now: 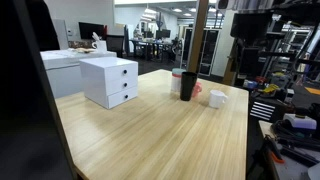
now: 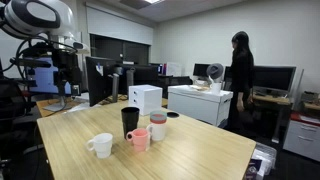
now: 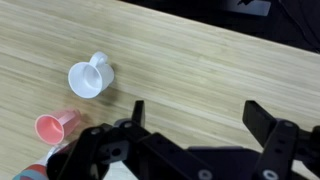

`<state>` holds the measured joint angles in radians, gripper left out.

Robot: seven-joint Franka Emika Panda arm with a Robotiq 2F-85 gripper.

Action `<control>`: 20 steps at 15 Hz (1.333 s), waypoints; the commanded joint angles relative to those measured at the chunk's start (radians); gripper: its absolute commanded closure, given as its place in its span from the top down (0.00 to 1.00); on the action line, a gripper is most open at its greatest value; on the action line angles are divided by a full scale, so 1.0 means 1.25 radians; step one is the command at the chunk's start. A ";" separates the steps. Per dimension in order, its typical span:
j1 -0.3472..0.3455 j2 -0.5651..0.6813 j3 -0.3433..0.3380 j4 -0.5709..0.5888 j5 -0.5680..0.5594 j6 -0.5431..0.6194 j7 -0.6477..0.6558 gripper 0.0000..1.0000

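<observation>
My gripper point(image 3: 200, 115) is open and empty, high above the bare wooden table point(image 3: 200, 60). In the wrist view a white mug point(image 3: 88, 77) lies to its left, with a pink cup point(image 3: 55, 127) below it at the frame's lower left. Both exterior views show the cluster of cups: a tall black cup point(image 1: 188, 85) point(image 2: 130, 121), the white mug point(image 1: 217, 98) point(image 2: 101, 146), the pink cup point(image 2: 139, 139) and a white cup with a reddish top point(image 2: 158, 127). The arm point(image 2: 40, 20) stands at the table's edge, apart from the cups.
A white three-drawer box point(image 1: 110, 80) point(image 2: 146, 98) stands on the table behind the cups. A person in black point(image 2: 240, 70) stands by a white cabinet point(image 2: 200, 100). Monitors and office desks surround the table. Cables and gear lie at the table's side point(image 1: 290, 125).
</observation>
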<state>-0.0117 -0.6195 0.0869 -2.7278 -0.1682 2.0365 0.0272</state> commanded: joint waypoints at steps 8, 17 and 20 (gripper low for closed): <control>-0.001 0.014 -0.018 0.012 -0.008 0.005 0.005 1.00; -0.060 0.079 -0.094 0.095 -0.006 0.037 0.003 1.00; -0.069 0.098 -0.121 0.114 0.003 0.059 -0.006 1.00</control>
<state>-0.0804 -0.5347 -0.0444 -2.6121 -0.1683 2.0749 0.0272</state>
